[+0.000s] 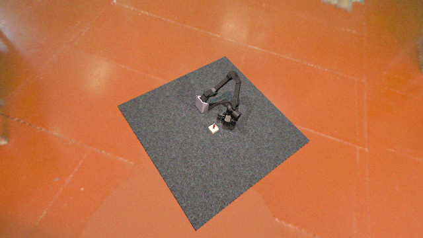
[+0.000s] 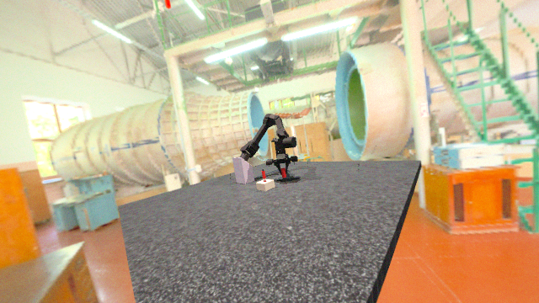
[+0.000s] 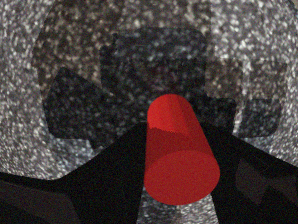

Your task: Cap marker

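The red marker [image 1: 213, 125] [image 2: 264, 175] stands upright in the pale holder block [image 1: 213, 130] [image 2: 265, 185], with no cap on it. The red cap [image 2: 283, 172] [image 3: 175, 150] stands upright at table level, to the right of the block in the exterior view. My gripper [image 1: 227, 123] [image 2: 283, 175] [image 3: 173, 131] points straight down and is shut on the cap, one dark finger on each side of it. In the top view the arm hides the cap. The lower ends of the fingers are hard to make out.
A pale purple block-like stand [image 1: 202, 104] [image 2: 243, 170] is by the arm's base, behind and left of the holder block. The dark square table top [image 1: 185, 149] [image 2: 261, 236] carries all of it, and its edges are far from the gripper.
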{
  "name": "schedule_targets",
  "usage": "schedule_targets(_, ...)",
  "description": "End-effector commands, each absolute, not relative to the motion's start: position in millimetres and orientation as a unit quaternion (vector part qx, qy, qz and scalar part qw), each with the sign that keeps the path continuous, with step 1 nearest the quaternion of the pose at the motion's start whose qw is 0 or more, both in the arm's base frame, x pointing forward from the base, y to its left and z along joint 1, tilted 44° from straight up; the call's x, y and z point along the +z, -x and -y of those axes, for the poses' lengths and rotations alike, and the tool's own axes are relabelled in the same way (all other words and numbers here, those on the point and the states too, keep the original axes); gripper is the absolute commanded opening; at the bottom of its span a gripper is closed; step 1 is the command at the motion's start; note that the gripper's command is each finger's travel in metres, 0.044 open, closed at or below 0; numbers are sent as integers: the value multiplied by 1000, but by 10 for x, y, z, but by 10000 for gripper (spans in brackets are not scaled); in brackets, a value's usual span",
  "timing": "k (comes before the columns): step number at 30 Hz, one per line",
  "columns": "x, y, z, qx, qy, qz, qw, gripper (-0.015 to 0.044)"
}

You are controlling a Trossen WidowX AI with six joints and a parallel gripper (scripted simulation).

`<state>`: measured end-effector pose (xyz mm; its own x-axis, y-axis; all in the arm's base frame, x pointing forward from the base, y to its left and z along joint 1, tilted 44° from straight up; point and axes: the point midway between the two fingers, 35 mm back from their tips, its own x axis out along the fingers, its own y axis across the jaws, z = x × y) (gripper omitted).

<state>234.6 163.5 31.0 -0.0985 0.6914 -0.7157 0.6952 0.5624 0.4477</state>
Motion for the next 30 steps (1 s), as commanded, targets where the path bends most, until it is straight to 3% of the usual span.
schedule_targets(1,399,-2375,-1570,2,-468,-738,485,0)
schedule_targets(30,453,-2574,-954,-9,-464,-735,494,0)
